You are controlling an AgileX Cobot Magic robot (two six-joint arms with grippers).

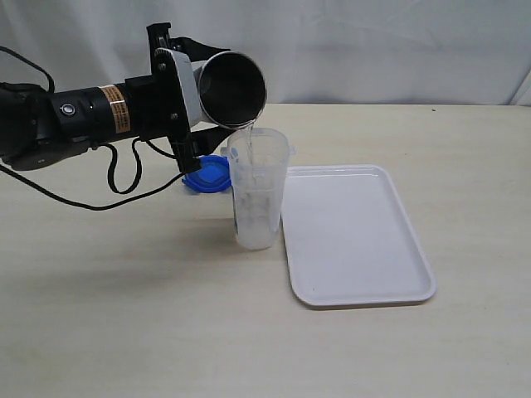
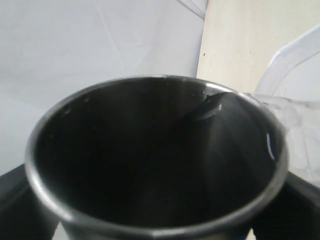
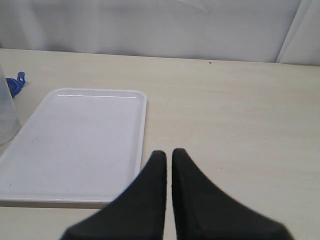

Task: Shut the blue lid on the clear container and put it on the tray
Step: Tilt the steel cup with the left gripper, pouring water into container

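Blue lid [image 1: 209,177] is half hidden: it lies flat on the table [image 1: 124,315] behind the clear container [image 1: 259,195], with the container in front and a black finger of the left gripper [image 1: 189,98] cutting off part of it. Flaps and sticker are too small to make out. Print on the container's side is a dark smudge, unreadable.

The left wrist view is nearly all the dark inside of the steel cup [image 2: 155,160]. Can't tell how much liquid is left in it. Fingers [image 2: 12,200] are only black shapes at the picture's corners, and the container [image 2: 295,55] is just a clear curved edge beside the cup's rim.

Only the exterior view shows the pour. The cup [image 1: 232,87] is tipped on its side above the container, and a thin stream of water [image 1: 247,133] runs from its lip into the open top. The container stands upright on the table with no lid on, just beside the tray's [image 1: 357,298] left edge, not on it.

The right gripper [image 3: 167,152] shows only in its own wrist view. Its jaws are pressed together, nothing between them, above bare table near the tray [image 3: 75,145]. That view catches a sliver of the lid [image 3: 17,82] and of the container [image 3: 6,110] at its edge.

The left gripper is clamped wide around the cup's body, one finger above and one below.
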